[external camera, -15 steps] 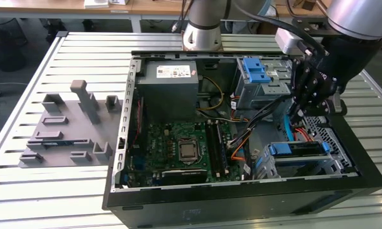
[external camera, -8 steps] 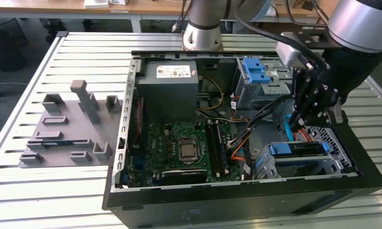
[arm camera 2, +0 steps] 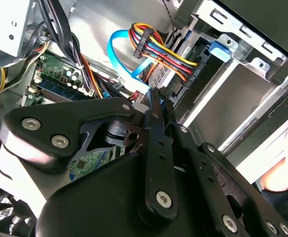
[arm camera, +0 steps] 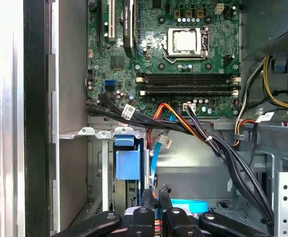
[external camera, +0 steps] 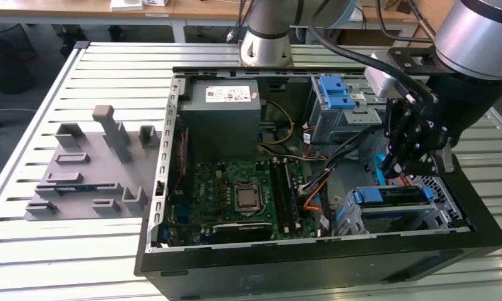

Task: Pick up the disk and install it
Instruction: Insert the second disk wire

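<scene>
Tool (external camera: 403,168) fingers closed, pinching what looks like the blue cable's plug; disk (external camera: 390,196) just below tip, seated in drive cage. Risk: cables (arm camera: 218,143) crowd beside tool, could snag or unplug if arm shifts

robotics lab, slatted metal workbench (external camera: 83,251), open computer case (external camera: 318,263), desks behind (external camera: 192,9)

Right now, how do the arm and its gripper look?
The arm is built of silver-grey round segments with black joints, and black cables run along it. The gripper is black, made of flat metal links joined by silver screws, as both wrist views show, and it ends in two slim fingers.
</scene>
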Robot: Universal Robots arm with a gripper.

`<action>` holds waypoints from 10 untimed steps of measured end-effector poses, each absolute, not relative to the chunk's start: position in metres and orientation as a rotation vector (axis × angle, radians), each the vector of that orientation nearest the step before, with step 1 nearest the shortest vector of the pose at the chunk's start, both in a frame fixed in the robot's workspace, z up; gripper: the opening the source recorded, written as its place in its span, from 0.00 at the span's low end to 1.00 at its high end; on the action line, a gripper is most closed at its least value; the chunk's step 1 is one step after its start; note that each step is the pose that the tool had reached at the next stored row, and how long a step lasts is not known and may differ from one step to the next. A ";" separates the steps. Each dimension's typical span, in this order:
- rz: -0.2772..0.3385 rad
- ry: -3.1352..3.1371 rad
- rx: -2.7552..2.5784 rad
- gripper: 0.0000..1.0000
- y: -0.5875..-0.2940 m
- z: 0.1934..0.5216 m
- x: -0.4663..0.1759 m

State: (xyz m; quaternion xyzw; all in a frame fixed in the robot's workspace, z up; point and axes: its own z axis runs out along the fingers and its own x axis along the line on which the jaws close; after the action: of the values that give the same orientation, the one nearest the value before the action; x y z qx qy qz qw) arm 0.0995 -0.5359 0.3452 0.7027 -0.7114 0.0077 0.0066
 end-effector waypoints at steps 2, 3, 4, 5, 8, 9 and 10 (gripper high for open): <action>0.024 -2.226 2.199 0.16 -0.536 0.345 0.099; 0.024 -2.226 2.198 0.16 -0.536 0.345 0.099; 0.024 -2.226 2.198 0.16 -0.537 0.345 0.099; 0.024 -2.227 2.197 0.16 -0.539 0.344 0.099; 0.024 -2.232 2.192 0.16 -0.546 0.343 0.099; 0.024 -2.233 2.191 0.16 -0.547 0.342 0.099; 0.024 -2.235 2.189 0.16 -0.549 0.342 0.099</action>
State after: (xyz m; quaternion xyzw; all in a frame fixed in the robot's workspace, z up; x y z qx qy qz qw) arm 0.0994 -0.5487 0.3418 0.6998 -0.7143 0.0076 0.0066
